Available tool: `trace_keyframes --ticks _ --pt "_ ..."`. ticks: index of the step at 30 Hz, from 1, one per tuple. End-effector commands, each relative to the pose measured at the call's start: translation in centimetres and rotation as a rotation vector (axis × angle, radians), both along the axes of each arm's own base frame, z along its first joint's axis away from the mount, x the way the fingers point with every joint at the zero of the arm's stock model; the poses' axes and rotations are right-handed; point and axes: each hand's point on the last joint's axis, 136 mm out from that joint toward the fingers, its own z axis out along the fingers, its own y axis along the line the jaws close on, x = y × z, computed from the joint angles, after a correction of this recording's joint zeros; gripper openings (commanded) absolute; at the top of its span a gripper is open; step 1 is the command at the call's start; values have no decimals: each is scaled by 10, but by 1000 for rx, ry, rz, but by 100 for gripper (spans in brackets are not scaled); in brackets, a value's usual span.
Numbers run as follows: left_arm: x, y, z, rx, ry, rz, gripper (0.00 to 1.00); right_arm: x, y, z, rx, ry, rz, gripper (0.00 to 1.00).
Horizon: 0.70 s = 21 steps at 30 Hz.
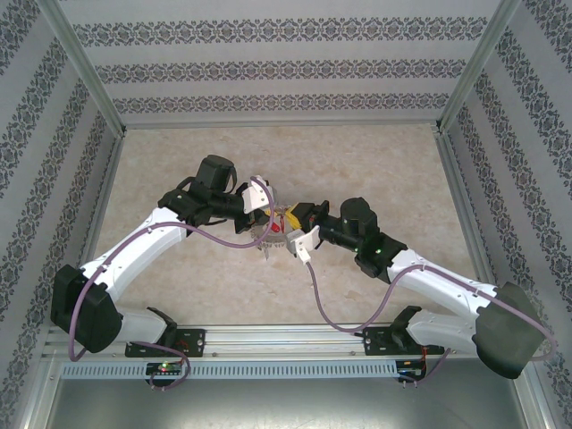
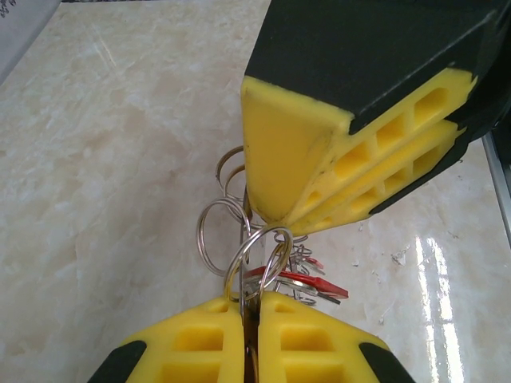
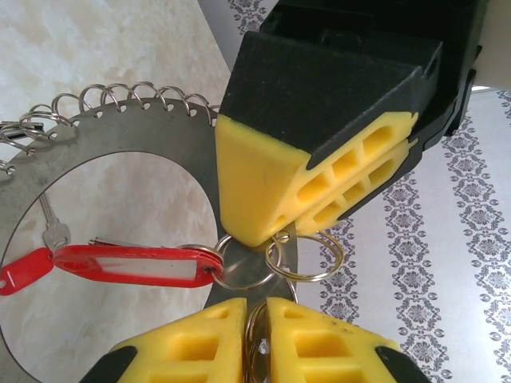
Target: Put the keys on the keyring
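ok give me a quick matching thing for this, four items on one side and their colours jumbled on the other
Things:
1. key tag
2. keyring
3. left fingers
4. table

Colours:
a. marbled beige
b. bright red
c. yellow
d. silvery grey

Pairs: 1-b, 2-d, 3-c, 4-a
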Motion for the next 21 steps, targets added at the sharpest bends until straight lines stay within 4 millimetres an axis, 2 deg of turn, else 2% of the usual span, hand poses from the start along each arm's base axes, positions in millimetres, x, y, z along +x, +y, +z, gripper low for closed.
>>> trace_keyframes --ticks 1,12,21 --pt "-5 -2 10 -42 -8 -20 0 10 -6 24 52 -55 -58 16" --pt "-4 -2 9 -41 -2 -18 0 14 -11 26 83 -27 -73 19" --pt "-5 -2 7 -29 4 -23 0 13 -13 26 86 -3 -68 2"
